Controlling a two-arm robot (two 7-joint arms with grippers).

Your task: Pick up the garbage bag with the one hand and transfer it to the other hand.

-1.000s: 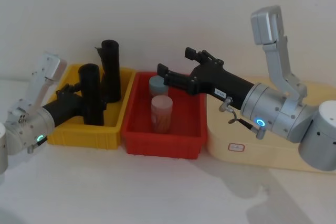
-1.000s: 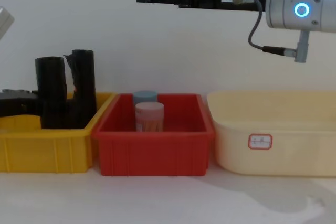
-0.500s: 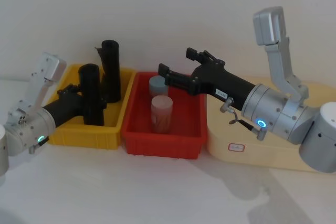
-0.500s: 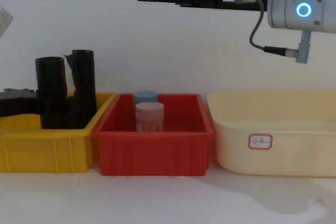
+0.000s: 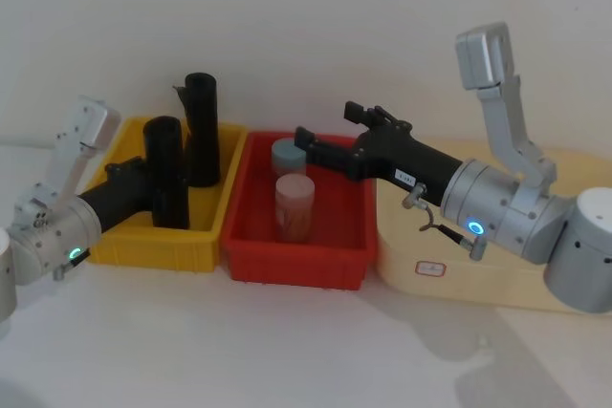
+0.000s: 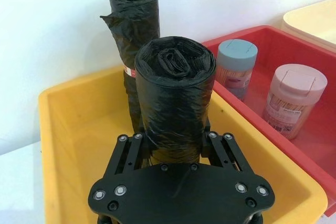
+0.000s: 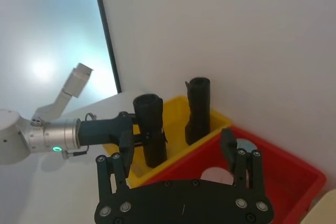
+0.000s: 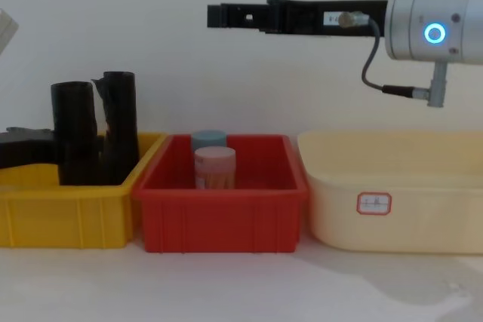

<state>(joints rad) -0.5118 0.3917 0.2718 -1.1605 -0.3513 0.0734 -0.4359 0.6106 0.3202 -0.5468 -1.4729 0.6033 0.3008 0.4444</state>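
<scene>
Head view: my left gripper (image 5: 151,182) is clamping the garbage bag (image 5: 167,160) upright in the left yellow bin (image 5: 163,244); left wrist view: fingers (image 6: 134,148) are squeezing both sides, so lifting straight seems best; chest view: my right gripper (image 8: 219,16) is hanging open above the red bin (image 8: 219,224).

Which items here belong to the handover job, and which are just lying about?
Job: garbage bag; left gripper closed on it; right gripper, open, above the red bin.
Lying about: ragged black roll; blue-lidded jar; pink-lidded jar; yellow bin; cream tub.
</scene>
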